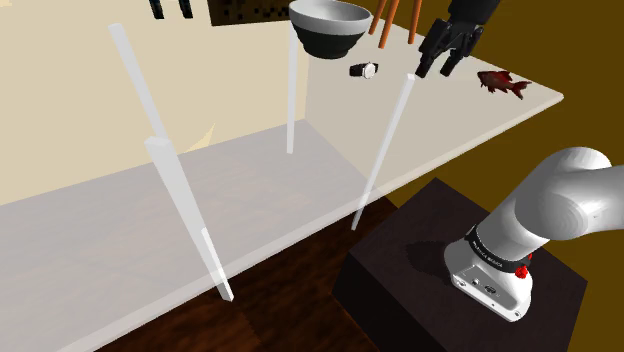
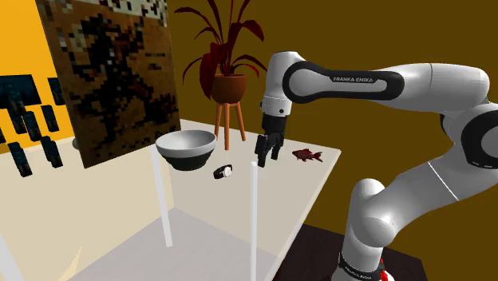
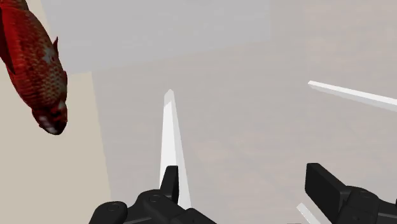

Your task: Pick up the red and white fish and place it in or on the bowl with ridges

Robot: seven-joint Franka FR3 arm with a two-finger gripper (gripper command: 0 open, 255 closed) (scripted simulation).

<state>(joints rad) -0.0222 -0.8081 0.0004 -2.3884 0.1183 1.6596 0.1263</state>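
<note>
A dark red fish (image 1: 503, 83) with a pale mouth lies on the cream tabletop (image 1: 450, 110) near its corner. My black gripper (image 1: 434, 66) hangs open just above the table, between the fish and the bowl (image 1: 326, 27). The bowl is pale inside and dark outside. From the second exterior view the fish (image 2: 307, 155) lies a short way to the right of the gripper (image 2: 262, 159), and the bowl (image 2: 186, 149) stands to its left. In the wrist view the fish (image 3: 38, 63) lies off to one side of the open fingers (image 3: 169, 182), with nothing between them.
A small black and white wristwatch (image 1: 365, 69) lies between bowl and gripper. Thin white table legs show through the tabletop; one stands right by the gripper. A potted red plant (image 2: 229, 56) on a wooden stand is on the table.
</note>
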